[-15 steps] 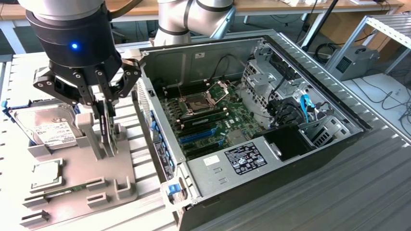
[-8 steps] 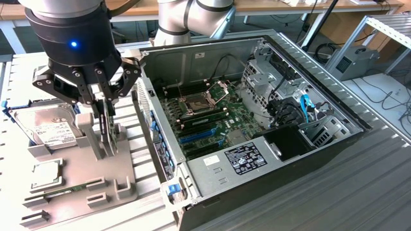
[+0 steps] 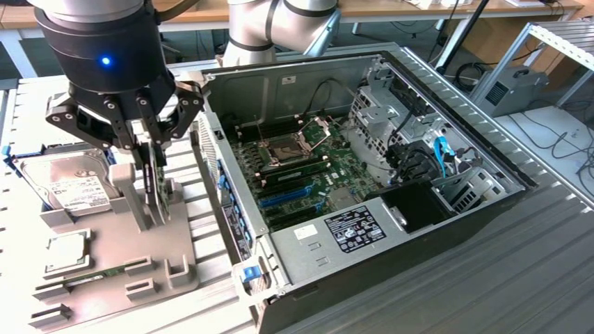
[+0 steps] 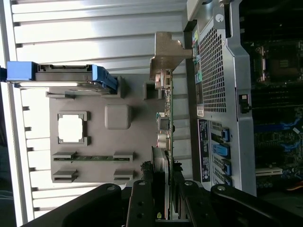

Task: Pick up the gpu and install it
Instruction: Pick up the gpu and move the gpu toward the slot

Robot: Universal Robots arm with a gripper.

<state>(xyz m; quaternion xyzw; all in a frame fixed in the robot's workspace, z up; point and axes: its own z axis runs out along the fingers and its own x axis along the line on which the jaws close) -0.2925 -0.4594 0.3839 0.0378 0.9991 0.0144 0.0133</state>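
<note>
Pincer (image 3: 153, 161) clamped on the gpu (image 3: 160, 198)
Card's edge-on right beside the open metal case (image 3: 278, 87), fan hidden; silver bracket (image 4: 165, 52), grey plastic tray (image 3: 116, 278).

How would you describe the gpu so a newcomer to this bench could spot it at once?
Find the open computer case; a grey parts holder lies beside it on the exterior view's left. The gpu stands on edge at the holder's side nearest the case. Unlike the boxy hard drive and narrow memory stick, it is a thin card with a silver end bracket.
</note>
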